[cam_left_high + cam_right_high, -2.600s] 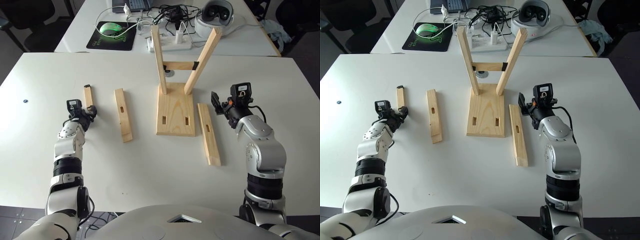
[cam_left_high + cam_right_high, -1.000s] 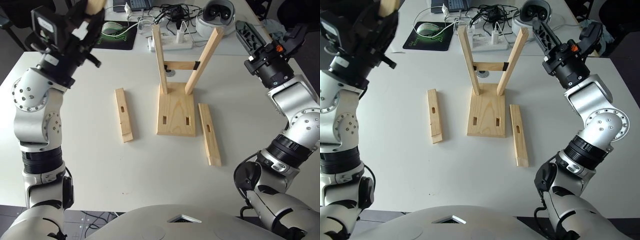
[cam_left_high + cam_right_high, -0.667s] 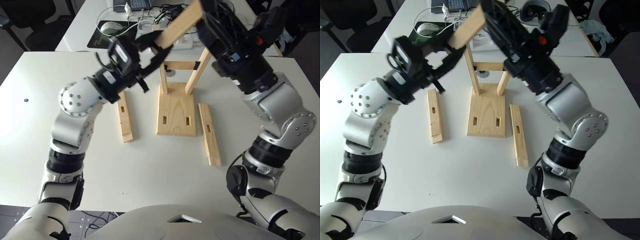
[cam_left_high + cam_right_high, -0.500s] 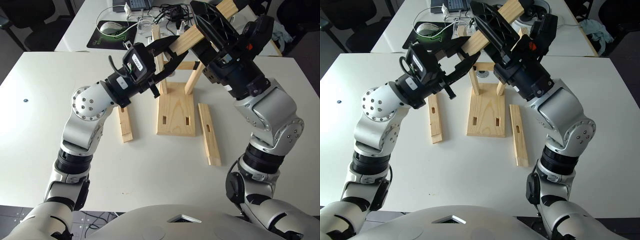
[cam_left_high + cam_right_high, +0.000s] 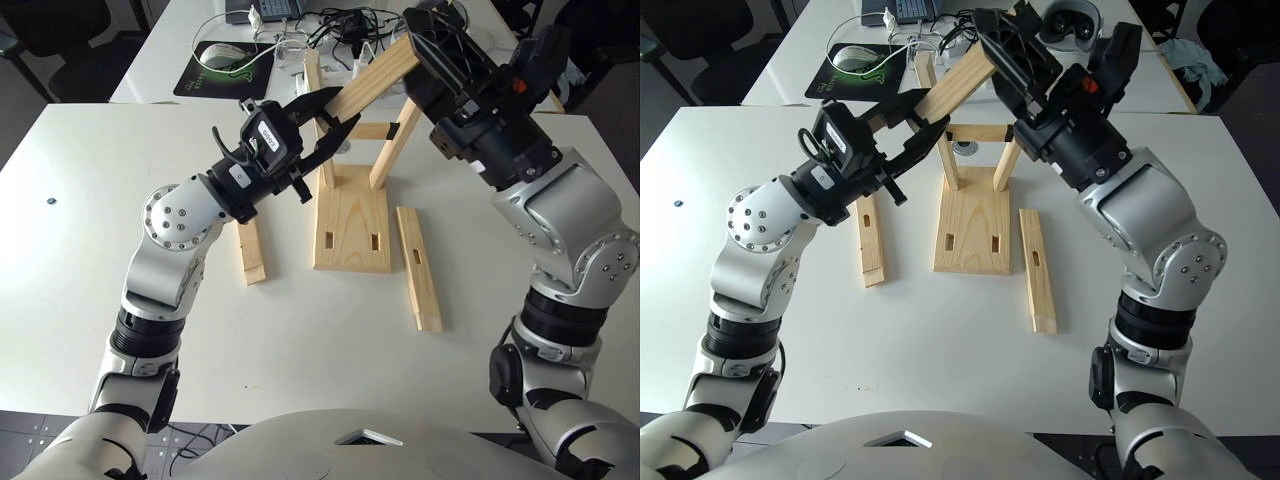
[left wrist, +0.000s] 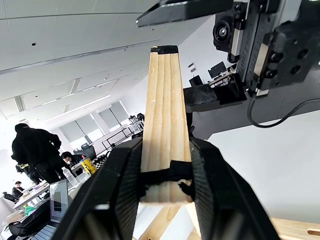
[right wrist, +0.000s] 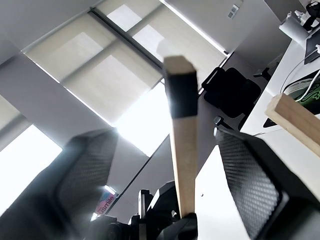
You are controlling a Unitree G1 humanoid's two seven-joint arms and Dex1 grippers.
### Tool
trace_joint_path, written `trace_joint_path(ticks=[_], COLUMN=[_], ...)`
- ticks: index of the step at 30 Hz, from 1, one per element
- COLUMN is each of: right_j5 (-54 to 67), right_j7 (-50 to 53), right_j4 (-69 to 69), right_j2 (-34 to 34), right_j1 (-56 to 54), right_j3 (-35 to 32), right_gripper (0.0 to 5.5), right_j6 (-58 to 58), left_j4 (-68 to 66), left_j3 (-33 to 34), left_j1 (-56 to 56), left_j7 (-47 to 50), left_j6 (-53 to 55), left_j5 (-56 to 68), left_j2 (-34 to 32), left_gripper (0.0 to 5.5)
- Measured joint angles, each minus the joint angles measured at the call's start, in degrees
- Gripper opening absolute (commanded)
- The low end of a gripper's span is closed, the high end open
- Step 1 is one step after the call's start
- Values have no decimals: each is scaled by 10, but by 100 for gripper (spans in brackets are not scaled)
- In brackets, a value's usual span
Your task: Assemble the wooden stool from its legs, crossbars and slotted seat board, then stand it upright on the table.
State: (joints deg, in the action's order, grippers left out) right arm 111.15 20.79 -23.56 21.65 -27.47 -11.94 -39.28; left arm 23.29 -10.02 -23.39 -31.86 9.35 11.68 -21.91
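My left gripper [image 5: 322,112] is shut on a short wooden crossbar [image 5: 370,82] and holds it slanted in the air above the table. In the left wrist view the crossbar [image 6: 162,125] is pinched between both pads [image 6: 125,190]. The bar's black-tipped far end lies between the fingers of my right gripper [image 5: 420,55], which is open, with gaps on both sides of the bar [image 7: 181,150]. Below them the slotted seat board [image 5: 350,230] lies flat, with two legs [image 5: 322,120] standing in it and joined by a crossbar [image 5: 360,131].
Two loose legs lie on the white table [image 5: 300,340], one [image 5: 247,243] left of the seat board and one [image 5: 418,268] right of it. The table behind carries a mouse pad [image 5: 222,68], cables, a power strip and a headset [image 5: 1072,25].
Half a second ago the crossbar reached deep past the right gripper's fingers. The right gripper has drawn back to the right, so only the bar's tip lies between them. The left gripper has shifted slightly left.
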Motion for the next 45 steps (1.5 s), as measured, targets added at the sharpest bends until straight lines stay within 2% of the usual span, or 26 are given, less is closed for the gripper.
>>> trace_joint_path(ticks=[7, 29, 38, 39, 45], right_j5=[0, 0, -4, -4, -7], right_j7=[-7, -24, -32, -32, -31], right_j4=[10, 32, 36, 36, 27], right_j2=[5, 17, 22, 22, 21], right_j1=[0, 4, 4, 4, 5], right_j3=[2, 11, 12, 12, 20], right_gripper=[358, 52, 51, 51, 41], right_j6=[12, 16, 14, 14, 15], left_j4=[0, 10, 9, 9, 8], left_j3=[0, 0, -2, -3, -8], left_j1=[9, 22, 22, 22, 26], left_j7=[-2, -2, -1, -1, 0], left_j6=[1, 8, 8, 7, 15], left_j5=[0, 0, -3, -6, -17], left_j2=[0, 2, 2, 2, 2], left_gripper=[132, 132, 132, 168, 248])
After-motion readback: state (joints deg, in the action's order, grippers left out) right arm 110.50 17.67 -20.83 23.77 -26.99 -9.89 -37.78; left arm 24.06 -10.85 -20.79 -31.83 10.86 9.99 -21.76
